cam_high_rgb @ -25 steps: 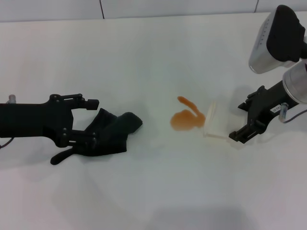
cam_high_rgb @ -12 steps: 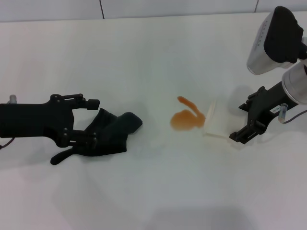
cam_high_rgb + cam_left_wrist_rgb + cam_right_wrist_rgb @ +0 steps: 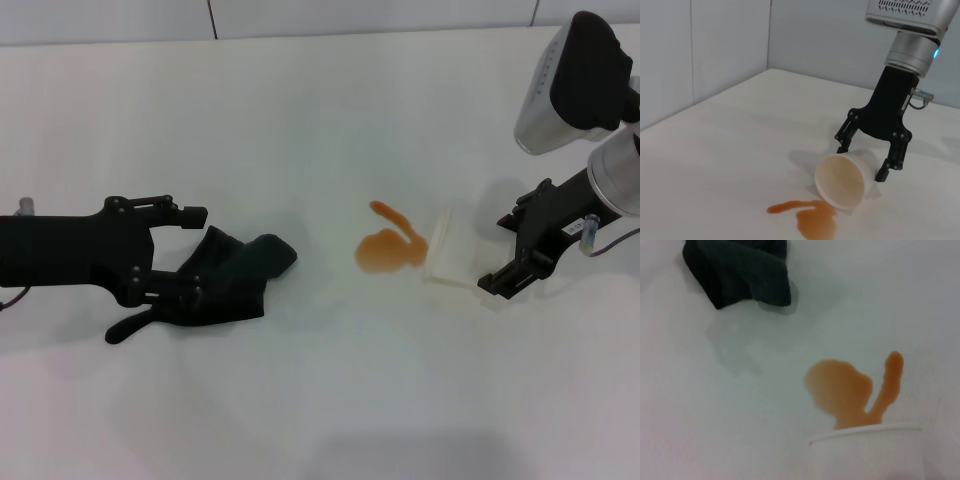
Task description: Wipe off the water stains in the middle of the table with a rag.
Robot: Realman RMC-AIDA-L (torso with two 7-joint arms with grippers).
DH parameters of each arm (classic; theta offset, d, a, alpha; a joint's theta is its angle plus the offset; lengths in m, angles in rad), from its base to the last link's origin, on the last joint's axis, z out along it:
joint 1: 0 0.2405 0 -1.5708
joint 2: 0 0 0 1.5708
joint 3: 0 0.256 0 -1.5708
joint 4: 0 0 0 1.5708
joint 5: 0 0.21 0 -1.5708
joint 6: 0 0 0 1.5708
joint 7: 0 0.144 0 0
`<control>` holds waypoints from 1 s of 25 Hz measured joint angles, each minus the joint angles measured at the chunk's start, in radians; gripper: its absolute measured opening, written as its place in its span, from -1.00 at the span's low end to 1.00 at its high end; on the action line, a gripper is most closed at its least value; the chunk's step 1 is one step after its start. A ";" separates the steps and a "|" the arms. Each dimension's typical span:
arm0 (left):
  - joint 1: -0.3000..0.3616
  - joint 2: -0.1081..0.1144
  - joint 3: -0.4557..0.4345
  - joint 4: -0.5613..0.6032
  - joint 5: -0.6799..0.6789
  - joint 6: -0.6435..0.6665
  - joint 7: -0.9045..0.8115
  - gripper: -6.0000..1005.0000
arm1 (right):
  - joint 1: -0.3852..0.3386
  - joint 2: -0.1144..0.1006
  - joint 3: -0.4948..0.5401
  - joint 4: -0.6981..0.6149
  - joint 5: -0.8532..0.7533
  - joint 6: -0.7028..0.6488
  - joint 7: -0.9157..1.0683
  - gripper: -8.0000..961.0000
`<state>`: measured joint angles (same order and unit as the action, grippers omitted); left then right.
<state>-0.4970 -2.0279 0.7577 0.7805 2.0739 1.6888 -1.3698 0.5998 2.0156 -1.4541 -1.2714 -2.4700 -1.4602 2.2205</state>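
The water stains (image 3: 388, 248) are an orange blotch with a curved tail in the middle of the white table (image 3: 320, 120); they also show in the left wrist view (image 3: 810, 217) and the right wrist view (image 3: 845, 390). The dark rag (image 3: 235, 275) lies crumpled to the left of them and shows in the right wrist view (image 3: 740, 272). My left gripper (image 3: 198, 252) is open, above the rag's left side, with its lower finger clear of the cloth. My right gripper (image 3: 492, 253) is open and straddles the base end of a tipped cup; it also shows in the left wrist view (image 3: 861, 162).
A translucent white cup (image 3: 448, 255) lies on its side right of the stain, mouth toward it; it shows in the left wrist view (image 3: 842, 180) and right wrist view (image 3: 875, 455). A grey wall (image 3: 300, 15) stands at the table's far edge.
The right arm's upper housing has not moved. The grippers, rag, cup and stain stay where they were.
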 joint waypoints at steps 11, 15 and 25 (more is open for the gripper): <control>0.000 -0.001 -0.002 0.000 0.000 0.000 0.000 0.72 | 0.000 0.000 0.000 0.003 0.000 -0.002 0.004 0.75; 0.001 -0.001 -0.002 0.000 0.000 0.000 0.000 0.72 | 0.000 -0.001 -0.001 0.004 0.000 -0.004 0.010 0.75; 0.006 -0.003 -0.003 0.000 0.000 0.000 0.000 0.72 | -0.001 -0.002 -0.002 -0.004 -0.002 -0.008 0.021 0.54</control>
<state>-0.4914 -2.0306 0.7546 0.7808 2.0739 1.6888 -1.3698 0.5986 2.0141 -1.4558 -1.2753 -2.4720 -1.4682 2.2415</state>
